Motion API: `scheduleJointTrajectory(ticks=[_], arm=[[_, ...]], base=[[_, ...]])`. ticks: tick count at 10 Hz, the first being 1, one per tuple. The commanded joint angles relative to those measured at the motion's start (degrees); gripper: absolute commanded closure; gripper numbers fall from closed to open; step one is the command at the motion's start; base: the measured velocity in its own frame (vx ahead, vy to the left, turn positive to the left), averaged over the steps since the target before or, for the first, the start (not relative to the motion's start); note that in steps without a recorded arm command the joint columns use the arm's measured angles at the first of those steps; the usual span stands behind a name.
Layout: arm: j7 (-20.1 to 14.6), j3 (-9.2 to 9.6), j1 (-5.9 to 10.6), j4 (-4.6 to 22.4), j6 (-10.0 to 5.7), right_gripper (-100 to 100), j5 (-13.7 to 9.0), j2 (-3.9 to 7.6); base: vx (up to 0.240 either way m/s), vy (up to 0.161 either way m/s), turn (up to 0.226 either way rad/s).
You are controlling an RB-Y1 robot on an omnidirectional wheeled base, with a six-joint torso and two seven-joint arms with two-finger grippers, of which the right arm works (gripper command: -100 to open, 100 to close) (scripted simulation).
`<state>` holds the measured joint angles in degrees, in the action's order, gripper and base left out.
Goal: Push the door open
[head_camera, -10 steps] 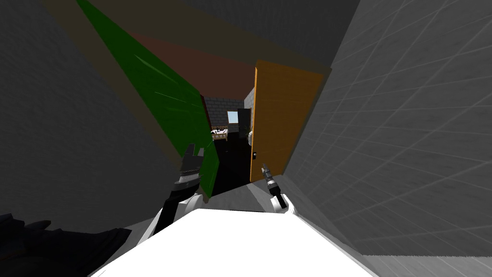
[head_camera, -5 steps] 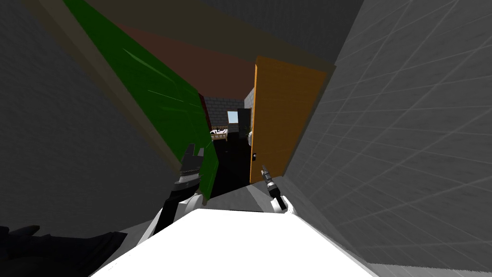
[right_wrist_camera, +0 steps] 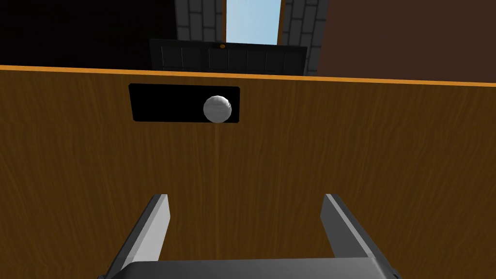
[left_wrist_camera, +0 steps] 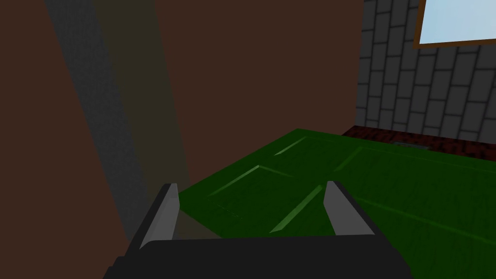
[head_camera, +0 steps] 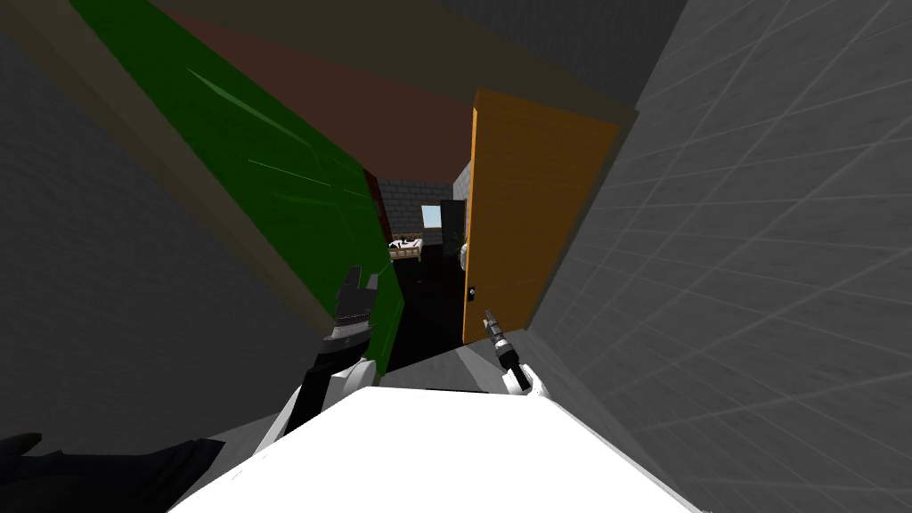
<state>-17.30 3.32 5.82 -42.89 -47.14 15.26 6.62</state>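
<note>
I'm getting dim pictures; a pale blue window [head_camera: 431, 214] far ahead is giving one small bright patch. Faint glints are streaking the green door [head_camera: 294, 205]; the wide lens is splaying the grey walls [head_camera: 766, 267].

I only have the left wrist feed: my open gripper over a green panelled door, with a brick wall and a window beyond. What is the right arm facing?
Observer: The right gripper is open, with nothing between its fingers, and points at a flat orange-brown door.
Operator: Any handle on that one?
Observer: Yes, a pale round knob on a black plate, beyond the fingertips and close to the door's edge.
Operator: Is there a way through between the two doors?
Observer: In the head view, a narrow opening runs between the green door and the orange-brown one. A far room with a window shows through it.
</note>
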Motion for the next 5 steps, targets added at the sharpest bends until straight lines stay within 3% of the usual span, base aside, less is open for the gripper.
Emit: scheduleJointTrajectory(ticks=[1,4,5], arm=[[-0.1,-0.12,0.58,1.7,-0.68,-100,0.0,0.12],[-0.7,-0.13,1.75,5.0,-1.23,-100,0.5,0.20],[-0.6,-0.12,1.52,4.2,-1.10,-100,0.4,0.21]], base=[[0.053,-0.016,0.003],[0.062,-0.011,0.005],[0.034,-0.007,0.003]])
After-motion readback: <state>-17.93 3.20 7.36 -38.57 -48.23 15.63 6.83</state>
